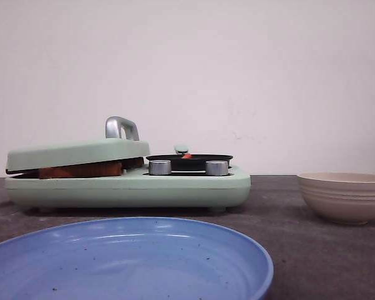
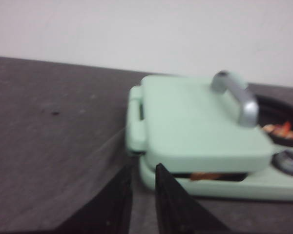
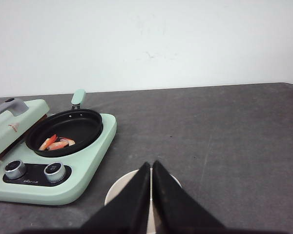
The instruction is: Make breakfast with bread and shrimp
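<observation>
Nearest in the front view lies a blue plate (image 1: 131,259), its rim filling the lower edge, with small dark specks on its bare inner face. Beyond it and off to the right sits a beige ribbed bowl (image 1: 345,197) on the dark grey table (image 1: 275,212). Further back stands the mint-green breakfast maker (image 1: 128,184), its two silver knobs (image 1: 159,167) facing forward. On its left half the hinged lid (image 1: 75,153) with a silver handle (image 1: 121,127) rests tilted on the bread (image 1: 81,170), whose brown crust edge shows in the gap between lid and base; the left wrist view shows a sliver of it (image 2: 205,176) under the same lid. On the right half sits a small black frying pan (image 3: 64,130), and the shrimp (image 3: 56,143) lies inside it toward its left side, orange-red and curved, just visible over the pan's rim in the front view too. The left gripper (image 2: 142,195) is held back well short of the maker, its dark fingers close together with a narrow gap and nothing between them. The right gripper (image 3: 151,195) is held back on the near side of the bowl, well apart from the maker, its fingers pressed together and empty. Behind everything rises a plain pale wall (image 1: 237,75).
</observation>
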You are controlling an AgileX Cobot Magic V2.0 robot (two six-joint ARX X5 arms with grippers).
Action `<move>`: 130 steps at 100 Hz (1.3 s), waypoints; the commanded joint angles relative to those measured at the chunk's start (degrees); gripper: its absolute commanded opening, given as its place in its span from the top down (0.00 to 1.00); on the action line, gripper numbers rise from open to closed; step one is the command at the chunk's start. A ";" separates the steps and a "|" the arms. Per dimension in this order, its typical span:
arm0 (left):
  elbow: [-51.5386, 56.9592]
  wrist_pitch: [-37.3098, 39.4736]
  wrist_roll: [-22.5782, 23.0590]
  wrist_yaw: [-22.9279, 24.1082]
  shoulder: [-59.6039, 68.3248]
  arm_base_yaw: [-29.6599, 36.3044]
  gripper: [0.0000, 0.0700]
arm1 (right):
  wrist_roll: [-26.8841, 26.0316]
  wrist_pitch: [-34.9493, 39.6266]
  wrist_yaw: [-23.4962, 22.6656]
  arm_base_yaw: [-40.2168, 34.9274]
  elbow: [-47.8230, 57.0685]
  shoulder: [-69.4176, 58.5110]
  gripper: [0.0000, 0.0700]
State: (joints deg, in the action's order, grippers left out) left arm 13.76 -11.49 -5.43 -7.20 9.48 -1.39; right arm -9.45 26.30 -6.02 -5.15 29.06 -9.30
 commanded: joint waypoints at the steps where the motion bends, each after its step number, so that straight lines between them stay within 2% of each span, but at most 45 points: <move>1: -2.38 2.60 1.95 1.53 -2.16 -0.15 1.00 | -0.63 -0.61 0.04 -0.09 0.26 0.13 1.00; 15: -7.72 8.24 1.62 4.42 -5.35 -0.15 1.00 | -0.61 -0.61 0.02 -0.09 0.26 0.13 1.00; 35: -11.10 8.81 1.40 6.21 -7.61 -0.15 1.00 | -0.63 -0.61 0.04 -0.07 0.26 0.13 1.00; 66: -12.98 5.66 1.57 9.22 -9.31 -0.15 1.00 | -0.61 -0.61 0.04 -0.09 0.26 0.13 1.00; 84: -12.98 0.59 2.34 9.38 -9.31 -0.09 1.00 | -0.63 -0.61 0.04 -0.09 0.26 0.13 1.00; 99: -12.98 0.55 3.54 9.33 -9.31 -0.09 1.00 | -0.63 -0.61 0.04 -0.07 0.26 0.13 1.00; 104: -12.98 0.59 3.32 9.11 -9.31 -0.09 1.00 | -0.61 -0.61 0.04 -0.07 0.26 0.13 1.00; 113: -12.96 0.72 -0.07 8.66 -9.29 -0.09 1.00 | -0.63 -0.61 0.04 -0.09 0.26 0.13 1.00; 130: -12.96 0.72 -0.13 8.76 -9.29 -0.09 1.00 | -0.61 -0.61 0.04 -0.09 0.26 0.13 1.00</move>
State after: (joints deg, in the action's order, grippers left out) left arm 1.85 -10.59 -4.91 1.56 0.27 -1.43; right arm -9.45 26.33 -6.02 -5.15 29.06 -9.30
